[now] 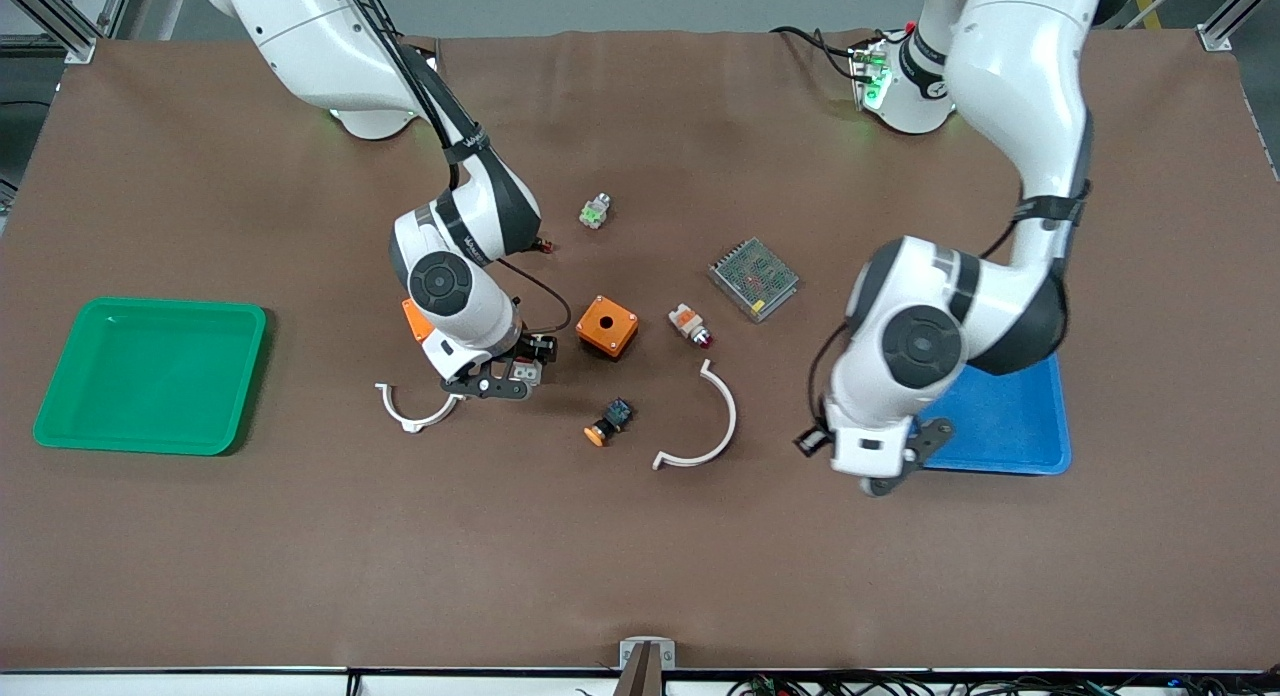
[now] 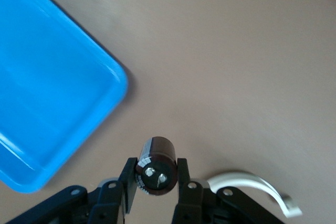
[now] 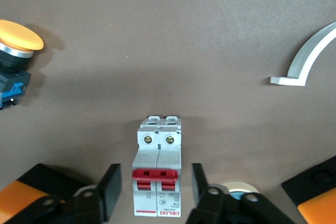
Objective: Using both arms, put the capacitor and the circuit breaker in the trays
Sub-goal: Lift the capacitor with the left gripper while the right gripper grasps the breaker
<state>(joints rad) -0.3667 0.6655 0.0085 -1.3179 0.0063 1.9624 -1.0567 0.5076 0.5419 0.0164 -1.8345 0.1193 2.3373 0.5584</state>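
We see left gripper [image 2: 156,182] clamped on capacitor [image 2: 156,163], over table just beside blue tray [image 2: 47,103]; thin grip, early release drops it outside rim. Right gripper [image 3: 152,195] open, straddling breaker [image 3: 158,174] on table near orange box [image 1: 607,326]; off-centre squeeze may twist breaker out.

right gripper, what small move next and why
Probably close the fingers. The right gripper is open with the circuit breaker between its fingers, lying on the table, not yet gripped. The left gripper already holds the capacitor near the blue tray.
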